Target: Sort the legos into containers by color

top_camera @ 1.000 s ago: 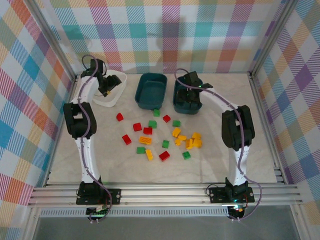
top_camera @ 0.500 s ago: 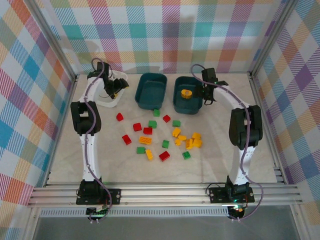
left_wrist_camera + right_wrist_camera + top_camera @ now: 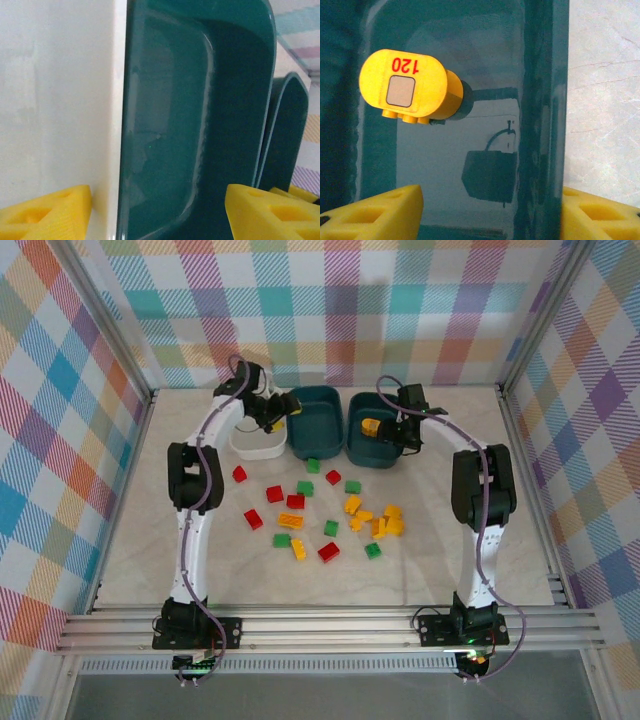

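Robot test cell in a lab

Aluminium rails (image 3: pixel 330 625) frame a pale marbled tabletop (image 3: pixel 430 560), bright plaid cloth (image 3: pixel 400 310) hangs as walls on three sides, and a cabled left arm (image 3: pixel 187 540) and right arm (image 3: pixel 483 540) stand bolted at the near edge.

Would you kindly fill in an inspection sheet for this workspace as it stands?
Surface: pale stone-look table, no spills seen.
Job's things: white bin close against the middle teal bin; right teal bin holds one yellow piece marked 120; red, green and yellow legos lie loose in front of the bins.
Clutter: nothing seen.
Grippers: left gripper open, above where the white and middle bins meet; right gripper open, over the right teal bin.
Cables: purple leads, no snag seen.
Surroundings: plaid walls, aluminium frame.
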Robot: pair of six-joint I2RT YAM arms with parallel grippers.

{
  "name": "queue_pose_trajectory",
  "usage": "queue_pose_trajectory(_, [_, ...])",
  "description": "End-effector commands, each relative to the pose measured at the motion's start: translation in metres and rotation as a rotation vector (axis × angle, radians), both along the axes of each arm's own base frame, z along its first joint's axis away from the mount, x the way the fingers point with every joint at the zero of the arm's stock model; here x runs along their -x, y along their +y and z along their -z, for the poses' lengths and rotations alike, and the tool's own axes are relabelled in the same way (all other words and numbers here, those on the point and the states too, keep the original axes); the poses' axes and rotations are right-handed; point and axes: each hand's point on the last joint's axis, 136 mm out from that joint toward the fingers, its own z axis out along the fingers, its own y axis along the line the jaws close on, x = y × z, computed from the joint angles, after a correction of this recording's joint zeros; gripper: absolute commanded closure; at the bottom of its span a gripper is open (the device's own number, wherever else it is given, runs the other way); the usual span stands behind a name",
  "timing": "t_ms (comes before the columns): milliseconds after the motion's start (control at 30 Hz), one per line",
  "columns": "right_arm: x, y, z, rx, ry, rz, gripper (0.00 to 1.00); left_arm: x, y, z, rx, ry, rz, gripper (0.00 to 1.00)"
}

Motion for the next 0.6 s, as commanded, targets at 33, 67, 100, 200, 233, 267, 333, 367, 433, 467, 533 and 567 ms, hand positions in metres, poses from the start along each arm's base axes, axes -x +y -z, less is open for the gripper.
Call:
queue_pose_trajectory(33, [-0.003,0.009,0.007,0.003,0.003,-0.045,0.37,-0.001,-0.013,-0.009,0.03,-0.014,0.012,0.3])
queue_pose_trajectory(67, [-0.004,0.007,0.005,0.013,-0.003,-0.045,0.37,0.001,-0.015,-0.008,0.014,-0.015,0.018,0.31])
queue_pose_trajectory(100, [-0.005,0.006,0.003,0.023,-0.011,-0.047,0.37,0.002,-0.015,-0.007,0.0,-0.012,0.017,0.31])
queue_pose_trajectory(200, [-0.009,0.003,-0.004,0.033,-0.029,-0.057,0.35,0.004,-0.01,-0.009,-0.031,-0.019,0.01,0.3])
queue_pose_trajectory(233, [-0.009,0.003,-0.006,0.024,-0.032,-0.057,0.35,0.005,-0.009,-0.01,-0.035,-0.02,0.007,0.3])
queue_pose_trajectory(267, [-0.009,0.003,-0.008,0.019,-0.03,-0.057,0.35,0.006,-0.009,-0.012,-0.037,-0.02,0.007,0.3])
queue_pose_trajectory(333, [-0.009,0.0,-0.013,0.027,-0.038,-0.046,0.33,0.007,-0.007,-0.018,-0.044,-0.021,-0.001,0.28])
queue_pose_trajectory(367, [-0.009,-0.002,-0.019,0.039,-0.048,-0.039,0.31,0.009,-0.006,-0.023,-0.046,-0.029,-0.001,0.27])
queue_pose_trajectory(433, [-0.007,-0.009,-0.036,0.06,-0.077,-0.017,0.27,0.011,-0.001,-0.04,-0.063,-0.056,-0.008,0.19])
queue_pose_trajectory(467, [-0.006,-0.012,-0.047,0.067,-0.097,-0.007,0.25,0.012,0.0,-0.052,-0.07,-0.082,-0.005,0.15])
queue_pose_trajectory(533, [-0.003,-0.018,-0.067,0.085,-0.129,0.014,0.23,0.015,0.005,-0.077,-0.083,-0.129,-0.01,0.04])
queue_pose_trajectory(567, [0.0,-0.02,-0.077,0.088,-0.144,0.024,0.22,0.017,0.006,-0.088,-0.085,-0.15,-0.012,0.0])
